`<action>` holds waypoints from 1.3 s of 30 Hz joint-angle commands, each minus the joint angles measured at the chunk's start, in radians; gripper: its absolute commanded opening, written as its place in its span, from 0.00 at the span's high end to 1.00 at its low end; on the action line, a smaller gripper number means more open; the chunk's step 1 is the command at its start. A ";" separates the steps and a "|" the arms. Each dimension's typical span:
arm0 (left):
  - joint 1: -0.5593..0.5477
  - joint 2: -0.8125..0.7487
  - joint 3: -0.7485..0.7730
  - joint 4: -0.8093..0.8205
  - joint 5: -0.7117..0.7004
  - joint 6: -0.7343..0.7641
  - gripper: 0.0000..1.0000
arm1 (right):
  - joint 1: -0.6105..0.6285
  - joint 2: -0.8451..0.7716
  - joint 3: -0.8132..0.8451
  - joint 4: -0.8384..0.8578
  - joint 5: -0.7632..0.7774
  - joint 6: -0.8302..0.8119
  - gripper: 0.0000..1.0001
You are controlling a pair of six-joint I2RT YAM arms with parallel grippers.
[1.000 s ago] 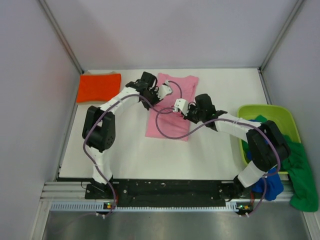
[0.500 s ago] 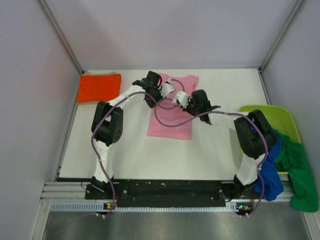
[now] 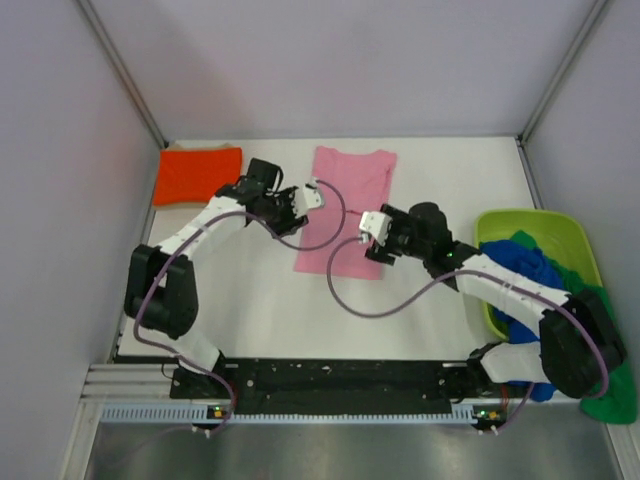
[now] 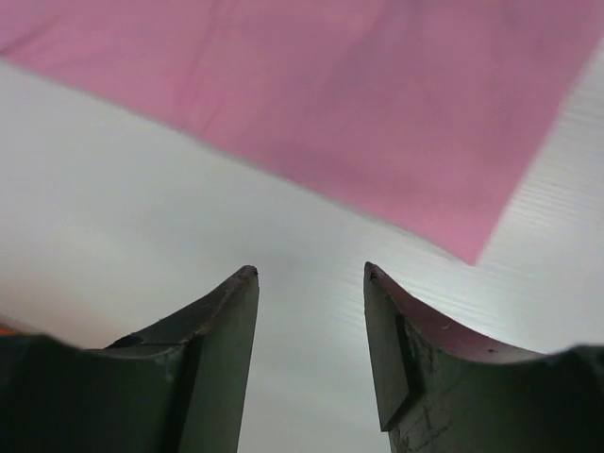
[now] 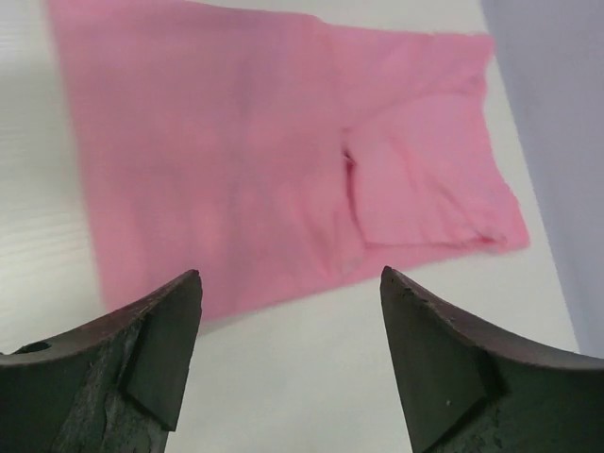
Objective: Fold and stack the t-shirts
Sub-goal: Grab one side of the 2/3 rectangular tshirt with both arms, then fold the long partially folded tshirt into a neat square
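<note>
A light pink cloth t-shirt (image 3: 352,190) lies flat on the white desk (image 3: 260,300) in the middle towards the back, mostly spread out. In the right wrist view one flap is turned in over the body of the shirt. An orange-red cloth t-shirt (image 3: 197,174), folded into a neat rectangle, sits at the back left corner, well apart from the pink one. At the right edge stands a lime-green plastic tub (image 3: 520,212). It holds a crumpled royal blue cloth t-shirt (image 3: 525,265) and a dark green cloth t-shirt (image 3: 605,350) that spills over its near side.

The left gripper (image 4: 310,274) hovers over bare desk just beside the left edge of the pink shirt. Its dark fingers (image 4: 226,321) are parted with nothing between them, and a corner of the pink cloth lies just beyond the tips. The right gripper (image 5: 291,274) is by the shirt's near right corner, its fingers (image 5: 160,330) spread wide and empty, the cloth stretching away ahead of them. Neither gripper touches the cloth.
</note>
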 commanded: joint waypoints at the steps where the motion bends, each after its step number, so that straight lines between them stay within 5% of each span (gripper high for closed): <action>1: -0.041 -0.109 -0.217 -0.010 0.228 0.322 0.45 | 0.096 -0.064 -0.152 -0.087 -0.127 -0.200 0.25; 12: -0.124 -0.086 -0.401 0.164 0.125 0.304 0.43 | 0.174 0.110 -0.183 0.009 0.012 -0.256 0.44; 16: -0.151 -0.058 -0.416 0.171 0.081 0.316 0.48 | 0.177 0.136 -0.182 -0.003 0.003 -0.260 0.65; 18: -0.159 -0.037 -0.415 0.185 0.038 0.303 0.58 | 0.177 0.142 -0.186 0.001 0.018 -0.260 0.79; 22: -0.162 -0.021 -0.390 0.165 -0.007 0.275 1.00 | 0.177 0.137 -0.162 -0.038 0.031 -0.245 1.00; 30: -0.163 -0.203 -0.398 0.001 -0.022 0.168 1.00 | 0.303 -0.026 -0.137 -0.271 0.123 -0.147 1.00; 39: -0.216 -0.650 -0.490 -0.518 0.197 0.256 1.00 | 0.664 -0.349 -0.019 -0.805 0.183 0.083 1.00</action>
